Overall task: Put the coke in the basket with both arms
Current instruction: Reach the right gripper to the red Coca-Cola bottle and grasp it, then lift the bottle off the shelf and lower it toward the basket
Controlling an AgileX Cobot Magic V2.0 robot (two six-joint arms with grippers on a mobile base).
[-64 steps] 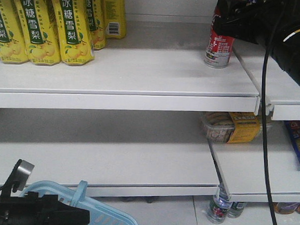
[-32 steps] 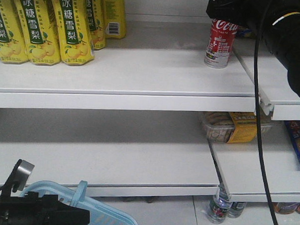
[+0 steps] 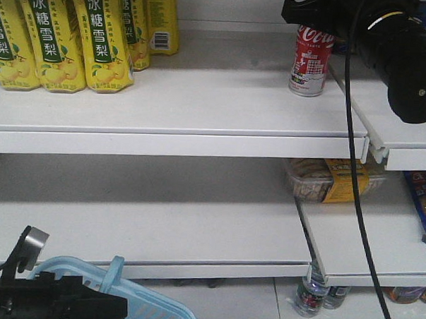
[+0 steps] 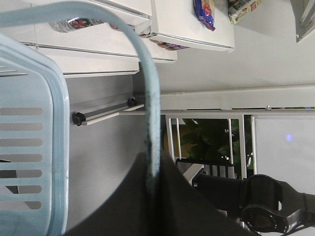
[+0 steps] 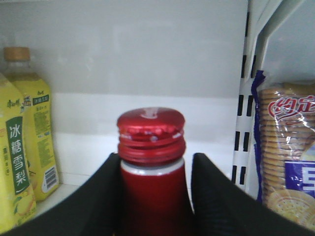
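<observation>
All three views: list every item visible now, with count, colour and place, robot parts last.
coke: one, red with white script, upright on the top shelf, right side.
pear drink bottles: at least five, yellow, top shelf, left.
biscuit tray: one, clear with yellow label, middle shelf.
small bottles: two, clear, on the lowest shelf.
cracker pack: one, blue and clear, right of the coke.
basket: one, light blue, bottom left.
left gripper: black, shut on the basket handle.
right gripper: black, fingers flanking the coke's neck; contact unclear.

coke (image 3: 310,61) red w/ white script, grey-white lower | basket (image 3: 164,306) lt blue | pincer (image 5: 155,209) black
</observation>
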